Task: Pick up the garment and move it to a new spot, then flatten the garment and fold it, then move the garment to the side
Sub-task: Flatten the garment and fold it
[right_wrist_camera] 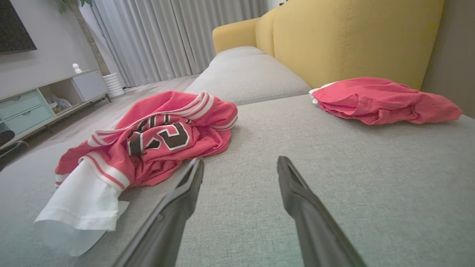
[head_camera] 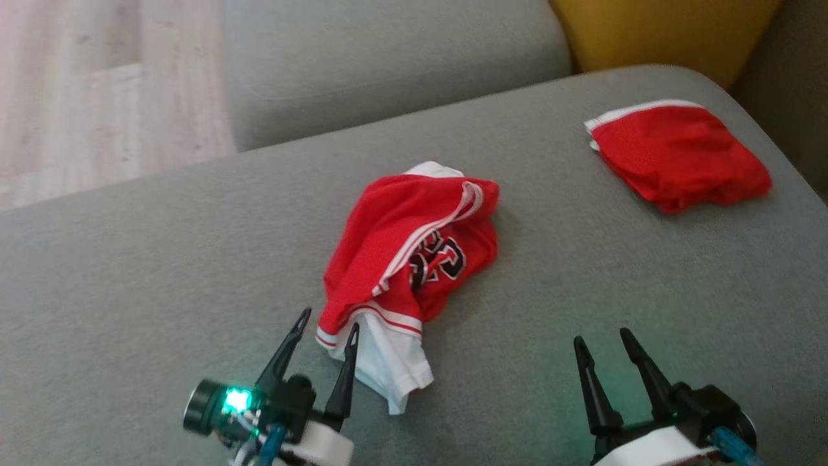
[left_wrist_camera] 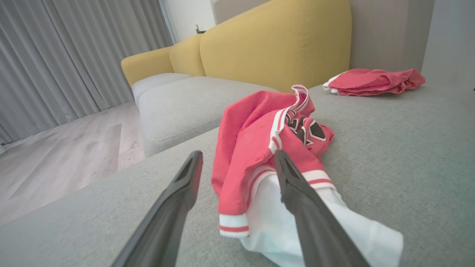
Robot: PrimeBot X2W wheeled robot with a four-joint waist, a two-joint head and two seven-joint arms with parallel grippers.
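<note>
**A:** Where is the garment?

**B:** It is crumpled in a heap near the middle of the grey sofa seat. It is red with striped red-and-white trim. Dark numerals outlined in white show on one fold, and a white part trails from its near end toward the robot.

**A:** And the left end effector?

**B:** It is spread wide and holds nothing, hovering at the near end of the heap. In the left wrist view one finger crosses the white part and the other lies over bare cushion, with the striped hem between them. I cannot tell whether either finger touches the cloth.

**A:** The right end effector?

**B:** It is also spread apart and empty, over bare cushion to the right of the garment and apart from it.

**A:** Anything else there?

**B:** A second red piece with a white edge lies folded at the far right of the seat. It is well apart from the heap and near the yellow back cushion. A pale wooden floor shows past the seat's left side.
</note>
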